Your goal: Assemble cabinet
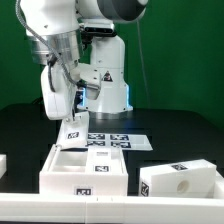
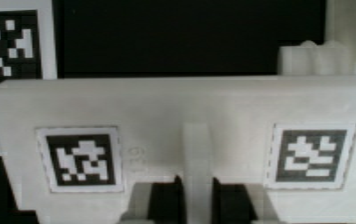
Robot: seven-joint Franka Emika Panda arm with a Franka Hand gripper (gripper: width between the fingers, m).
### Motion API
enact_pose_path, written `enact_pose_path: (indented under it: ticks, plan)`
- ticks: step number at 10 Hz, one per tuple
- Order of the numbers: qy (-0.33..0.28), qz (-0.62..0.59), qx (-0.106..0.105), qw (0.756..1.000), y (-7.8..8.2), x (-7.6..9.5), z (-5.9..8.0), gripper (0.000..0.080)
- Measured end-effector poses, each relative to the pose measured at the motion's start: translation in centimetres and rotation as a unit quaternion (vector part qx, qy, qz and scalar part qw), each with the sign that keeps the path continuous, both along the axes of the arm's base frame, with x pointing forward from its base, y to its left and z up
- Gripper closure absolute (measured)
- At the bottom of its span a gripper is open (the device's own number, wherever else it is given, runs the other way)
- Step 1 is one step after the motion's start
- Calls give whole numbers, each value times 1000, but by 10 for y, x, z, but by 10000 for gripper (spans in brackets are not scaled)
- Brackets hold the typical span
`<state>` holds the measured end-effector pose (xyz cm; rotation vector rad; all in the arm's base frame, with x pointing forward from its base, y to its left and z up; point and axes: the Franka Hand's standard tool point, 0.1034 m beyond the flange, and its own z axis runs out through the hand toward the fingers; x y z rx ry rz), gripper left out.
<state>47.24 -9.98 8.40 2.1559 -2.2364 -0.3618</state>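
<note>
Step in hand, my judgement: carrying cabinet panel [image 1: 72,122] to open cabinet box [image 1: 85,172].
My jaws pinch panel at thin centre rib [image 2: 196,150].
Panel upright, clear of counter [image 1: 190,135], just above box's far corner.
Next move calls for squaring edges, slow descent.
Second piece [image 1: 182,183] lies at exterior view's right.
No brand, no readable words; only black-and-white marker tags [image 2: 82,158], faint printed marks beside them and a warning sticker on the arm.

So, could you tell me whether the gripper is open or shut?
Shut: the gripper clamps a white cabinet panel, its fingers pinching the panel's thin middle rib.
</note>
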Motion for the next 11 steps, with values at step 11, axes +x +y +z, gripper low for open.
enact_pose_path:
  ticks: [11]
  plan:
    - [2, 7, -4, 1000, 3, 2, -3, 735]
